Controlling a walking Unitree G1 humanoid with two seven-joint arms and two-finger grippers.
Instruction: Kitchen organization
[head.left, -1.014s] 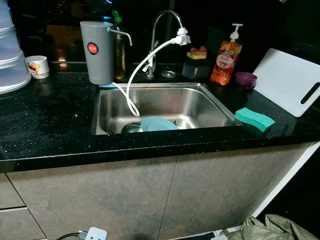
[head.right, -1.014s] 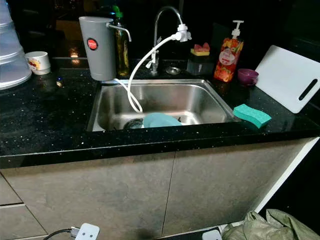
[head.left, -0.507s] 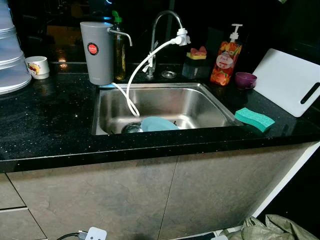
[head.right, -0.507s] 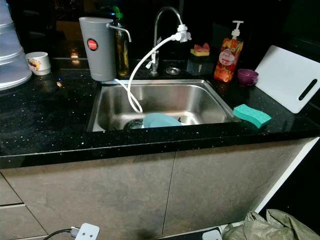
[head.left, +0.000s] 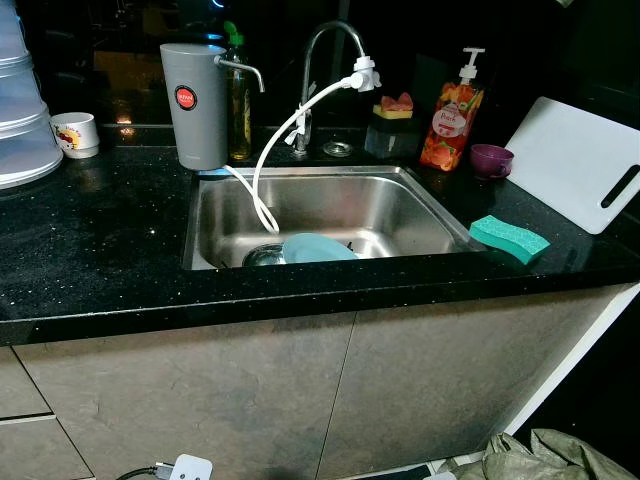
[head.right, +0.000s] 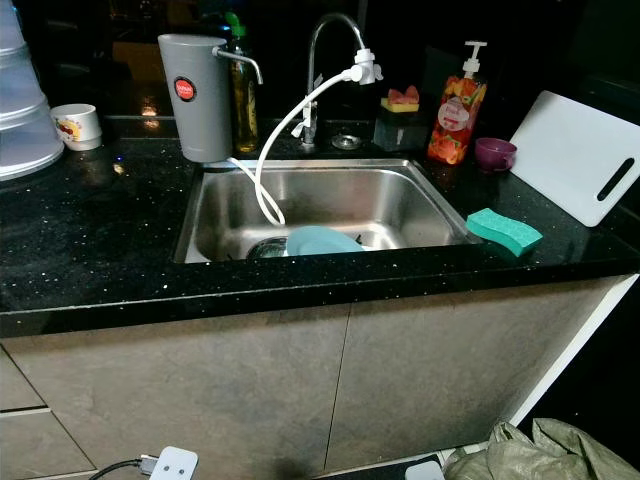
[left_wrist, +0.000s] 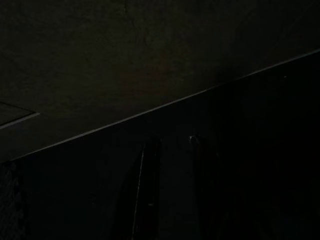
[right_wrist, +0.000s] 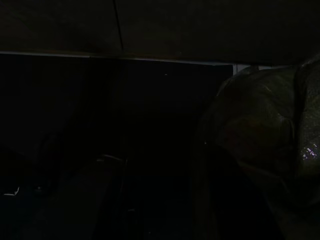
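Observation:
A steel sink (head.left: 400, 185) is set in a black counter (head.left: 90, 250). A light blue plate (head.left: 318, 248) lies in its basin near the drain. A white hose (head.left: 262, 170) runs from the faucet (head.left: 325, 40) down into the basin. On the counter to the right of the sink lies a green sponge (head.left: 509, 238). Behind it are a small purple bowl (head.left: 491, 159) and a white cutting board (head.left: 575, 160). My left gripper (left_wrist: 172, 195) and right gripper (right_wrist: 100, 190) hang low in the shade by the cabinet front, both too dark to read.
A grey filter jug (head.left: 195, 105), a soap bottle (head.left: 452, 115) and a sponge holder (head.left: 393, 120) stand behind the sink. A mug (head.left: 76, 133) and stacked clear containers (head.left: 20, 120) are at the far left. Part of my left arm is in view, and a green bag (head.left: 545, 455) lies on the floor.

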